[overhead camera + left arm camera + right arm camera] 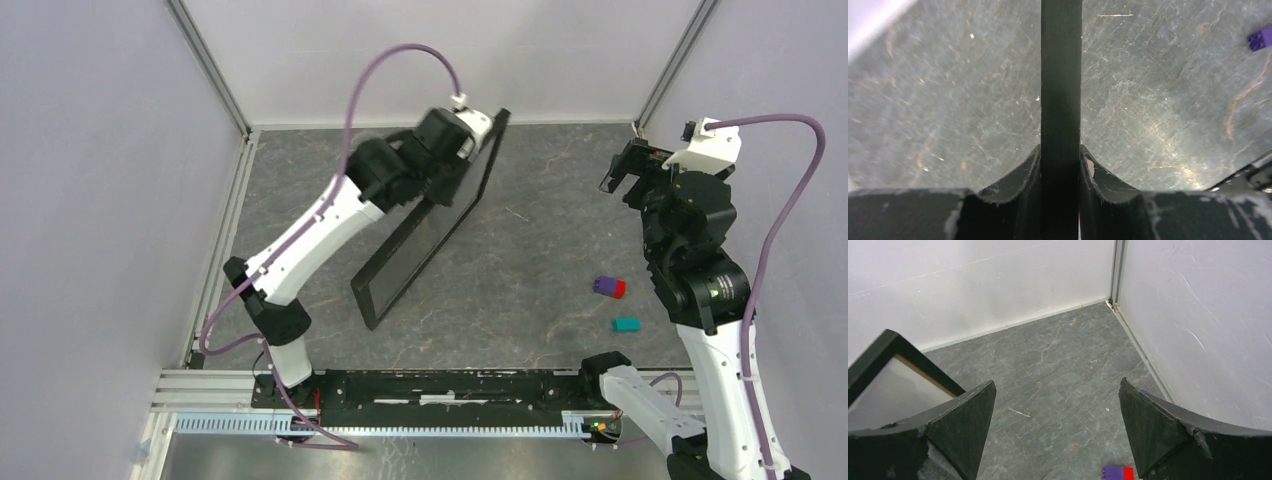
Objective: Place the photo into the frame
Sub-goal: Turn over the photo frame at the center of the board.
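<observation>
The frame (425,235) stands up on its side in the middle of the table (560,230). It leans a little, and its low end seems to rest on the table near the arms. Its dark, shiny face looks toward the right side. The left gripper (1061,165) holds the frame's top rail. Its two fingers (1023,170) are squeezed onto the thin black rail from both sides, one on each flat face. I think it holds the frame up like this so the frame does not fall flat, and so it can be turned or laid down gently with the open back on top. I cannot find the photo for sure. From the right wrist view, a pale grey sheet shows inside the frame's corner (878,352), with a thin tan strip beside it. It could be glass or the print, and I cannot tell which. The right gripper (1058,390) hangs in the air, well apart from the frame, near the right wall. Its jaws are spread wide with nothing between them. I think it waits there so it is out of the way. A purple and red block (609,287) and a teal block (626,325) lie on the table near the right arm.
</observation>
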